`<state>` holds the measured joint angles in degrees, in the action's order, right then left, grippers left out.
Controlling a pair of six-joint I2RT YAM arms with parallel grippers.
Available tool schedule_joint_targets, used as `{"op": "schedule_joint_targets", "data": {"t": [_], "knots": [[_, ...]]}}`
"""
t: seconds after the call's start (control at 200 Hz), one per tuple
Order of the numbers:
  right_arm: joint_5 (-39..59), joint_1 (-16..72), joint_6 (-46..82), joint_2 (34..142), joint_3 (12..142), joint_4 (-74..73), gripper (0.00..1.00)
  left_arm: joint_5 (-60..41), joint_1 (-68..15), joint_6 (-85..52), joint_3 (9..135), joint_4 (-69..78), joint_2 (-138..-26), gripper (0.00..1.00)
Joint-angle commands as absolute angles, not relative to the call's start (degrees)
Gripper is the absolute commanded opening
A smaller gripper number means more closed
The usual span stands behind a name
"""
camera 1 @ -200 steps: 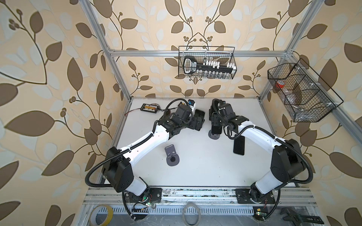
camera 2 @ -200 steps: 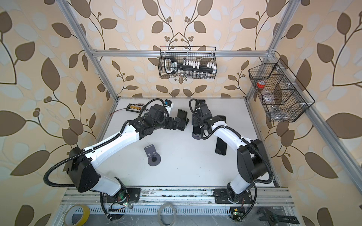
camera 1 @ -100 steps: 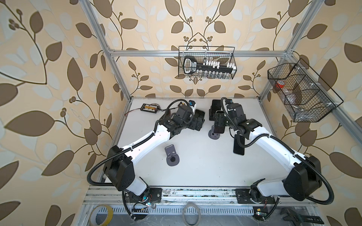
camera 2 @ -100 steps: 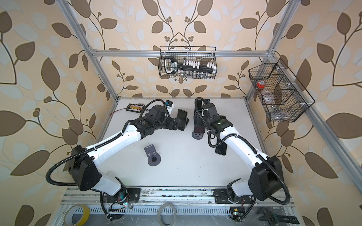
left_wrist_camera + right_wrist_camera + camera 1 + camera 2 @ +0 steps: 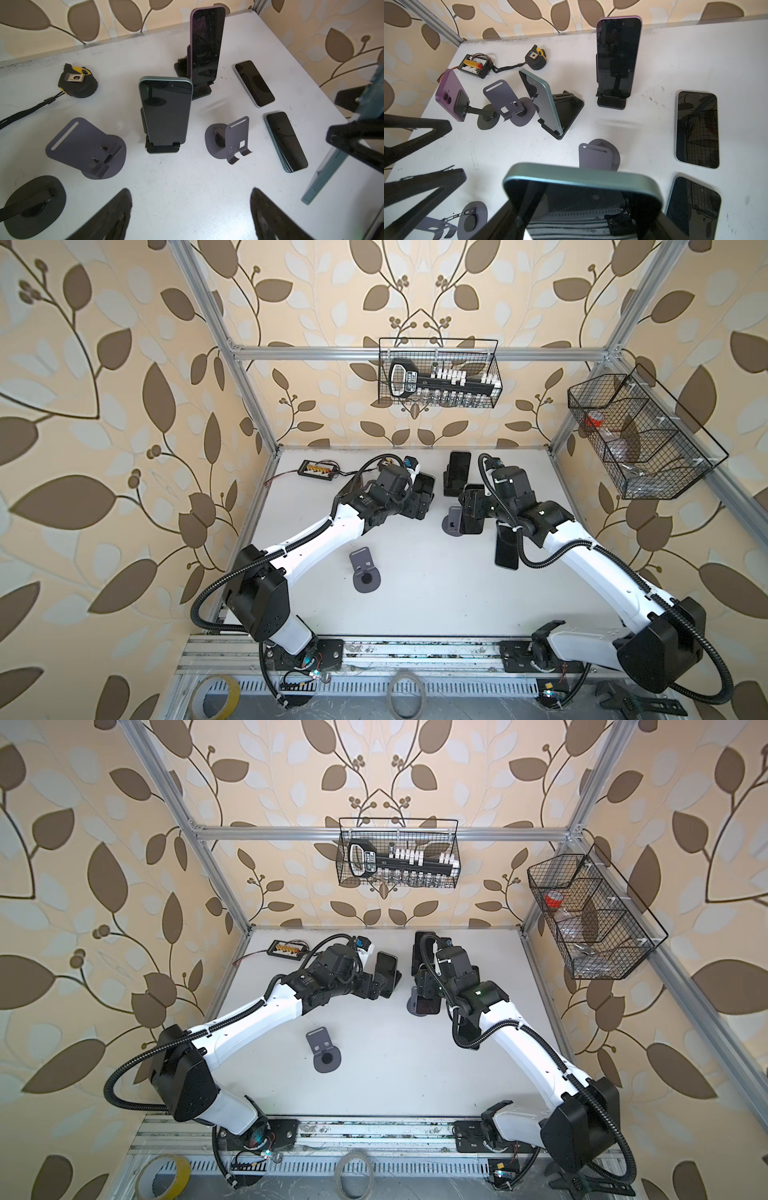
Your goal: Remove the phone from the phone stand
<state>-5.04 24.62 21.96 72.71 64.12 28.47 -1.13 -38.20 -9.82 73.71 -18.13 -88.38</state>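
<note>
The right claw is closed on the long edges of a green-rimmed phone. The phone is held tilted above the counter, with its dark screen turned toward the wrist camera. Just beyond it a grey stand is seen with its cradle empty. In the left wrist view the held phone is shown clear of that stand, off to one side of it.

The left claw is spread wide, and nothing is gripped between its fingers. It is pointed at a second green phone, which is propped upright in a black stand near the fingertips but apart from them.

Behind that stand a purple phone is propped upright on a further black base. Two more phones are laid flat, screens up, on the counter beside the grey stand. On the other side of the black stand, another grey stand is seen empty. A black and yellow tape measure is set near the back wall.
</note>
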Motion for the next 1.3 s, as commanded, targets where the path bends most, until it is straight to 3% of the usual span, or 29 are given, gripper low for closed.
{"op": "schedule_joint_targets", "data": {"t": [0.0, 0.53, 1.3], "knots": [[-2.81, 24.2, 21.15, 71.53, 63.74, 29.6, 0.55, -3.91, -38.23, -6.33, 74.31, -15.17, -86.62, 0.89], [5.91, 23.29, 21.53, 70.98, 61.01, 28.4, 0.54, -7.39, -40.19, 0.09, 72.82, -12.92, -85.44, 0.91], [6.59, 21.07, 20.11, 67.88, 59.2, 29.54, 0.52, -9.05, -40.87, 1.68, 73.67, -16.25, -80.92, 0.92]]}}
